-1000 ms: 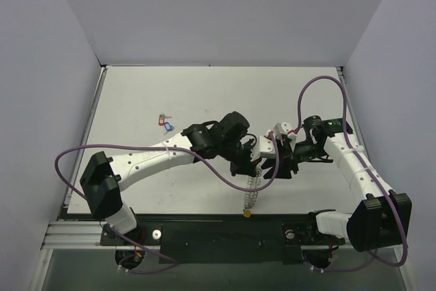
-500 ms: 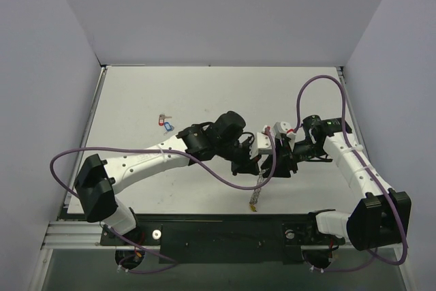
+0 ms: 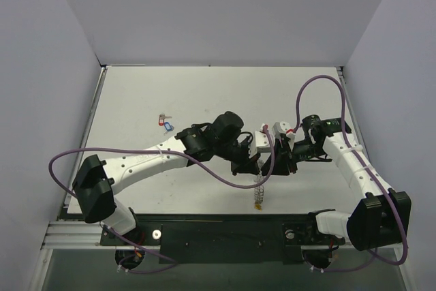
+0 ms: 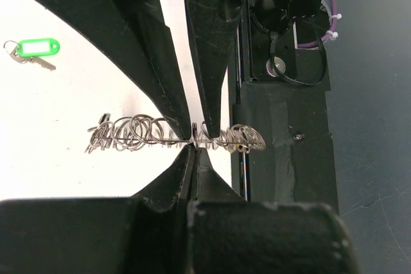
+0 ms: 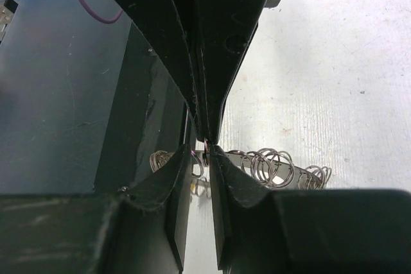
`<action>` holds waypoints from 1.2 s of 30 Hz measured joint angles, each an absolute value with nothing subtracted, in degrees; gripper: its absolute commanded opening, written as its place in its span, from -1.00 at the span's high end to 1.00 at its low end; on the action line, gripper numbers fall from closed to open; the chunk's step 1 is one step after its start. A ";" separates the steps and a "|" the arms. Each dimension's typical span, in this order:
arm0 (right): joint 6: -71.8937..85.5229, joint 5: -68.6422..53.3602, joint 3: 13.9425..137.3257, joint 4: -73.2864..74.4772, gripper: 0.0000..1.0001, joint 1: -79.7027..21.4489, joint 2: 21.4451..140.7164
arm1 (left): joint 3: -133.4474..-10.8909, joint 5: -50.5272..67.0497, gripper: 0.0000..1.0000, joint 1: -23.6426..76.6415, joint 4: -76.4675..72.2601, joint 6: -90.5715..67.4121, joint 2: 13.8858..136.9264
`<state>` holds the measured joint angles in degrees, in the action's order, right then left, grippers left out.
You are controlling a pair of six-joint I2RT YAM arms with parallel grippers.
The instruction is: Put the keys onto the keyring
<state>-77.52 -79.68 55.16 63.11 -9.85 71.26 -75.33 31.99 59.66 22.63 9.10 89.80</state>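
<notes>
- two keys [image 3: 165,124], one red tag and one blue, lie together on the white table [image 3: 204,93], well apart from your grippers, at ten o'clock of them in the top view.
- green-tagged key [image 4: 35,49]: lies flat on the table, alone, at ten o'clock in the left wrist view.
- left gripper [image 4: 194,151]: your jaws are pressed together on the wire of the keyring [image 4: 138,131], which is seen edge-on with its loops fanned to both sides. in the top view the ring hangs at six o'clock of the grip.
- right gripper [image 5: 202,155]: your jaws stand a narrow slot apart, tips at the ring just beside the left gripper's tips. you cannot tell whether they touch the wire.
- purple cable [image 3: 225,176]: droops under the left wrist, near the ring.
- black rail [image 3: 225,233]: runs along the near edge, at six o'clock of the ring.
</notes>
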 measured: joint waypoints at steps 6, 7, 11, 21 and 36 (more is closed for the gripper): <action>-77.38 -79.75 55.00 62.76 0.80 -9.87 71.26 | -74.59 31.97 1.00 59.46 21.50 8.08 88.82; -77.38 -79.75 54.89 62.70 0.84 -9.91 71.26 | -74.54 31.94 1.00 59.46 21.32 7.94 88.73; -77.17 -79.77 54.83 62.24 0.98 -10.35 71.26 | -74.46 31.97 1.00 59.40 21.12 7.66 88.40; -74.72 -79.44 54.83 60.88 1.00 -10.66 71.26 | -72.58 31.94 0.82 58.81 18.59 5.54 87.88; -72.60 -79.29 54.85 60.58 1.00 -10.07 71.13 | -35.73 23.75 -0.25 56.47 -31.73 -10.70 69.87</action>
<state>-72.60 -79.29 54.85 60.58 -10.07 71.13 -35.73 23.75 56.47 -31.73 -10.70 69.87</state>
